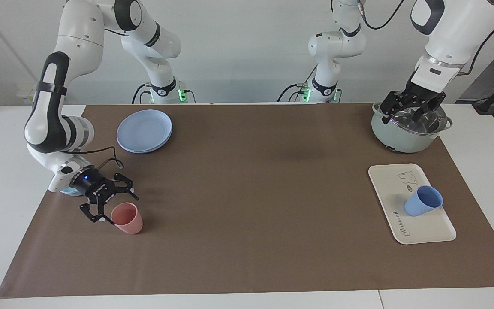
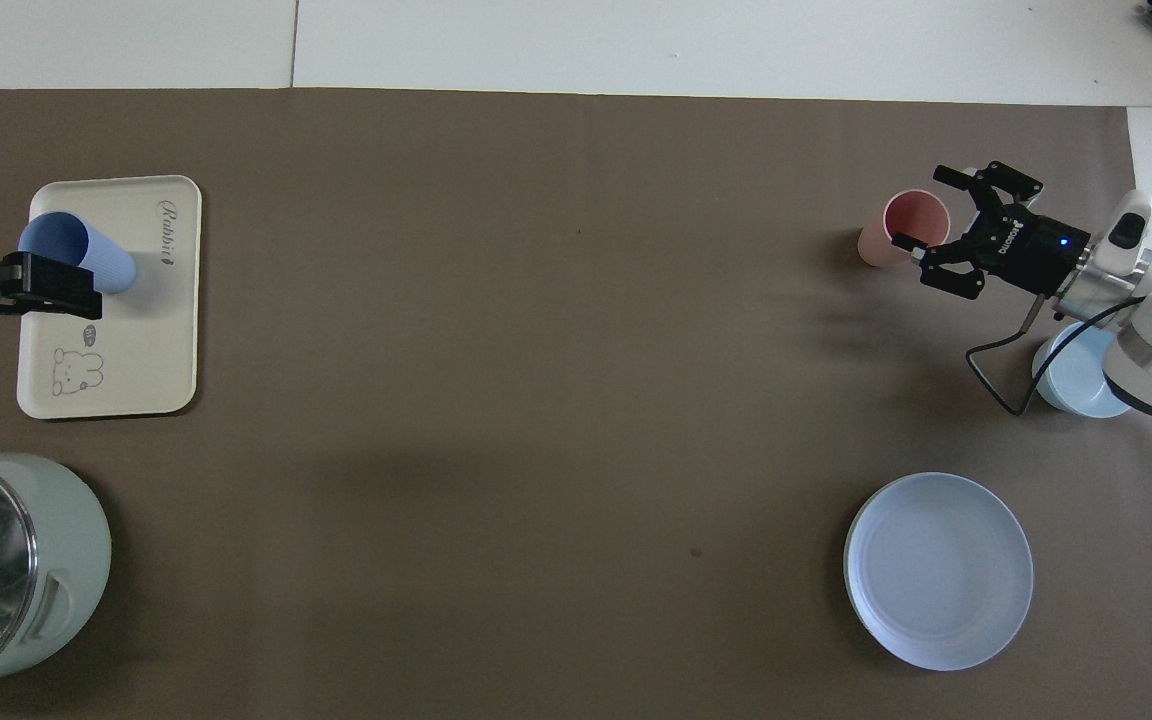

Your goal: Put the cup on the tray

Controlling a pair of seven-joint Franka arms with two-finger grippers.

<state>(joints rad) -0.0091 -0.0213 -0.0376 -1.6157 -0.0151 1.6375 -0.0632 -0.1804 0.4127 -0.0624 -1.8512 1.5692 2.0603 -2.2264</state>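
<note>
Left gripper [image 1: 412, 115] near tray; cup [image 1: 423, 201] on tray [image 1: 390, 180]

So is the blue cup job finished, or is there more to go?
It looks done: the blue cup stands upright on the tray. Nothing is in hand: the left gripper hangs open near the tray, and the right gripper sits open beside the pink cup. Nothing visibly remains.

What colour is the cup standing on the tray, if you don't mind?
Periwinkle blue; the cup on the cream tray shows best in the facing view.
</note>
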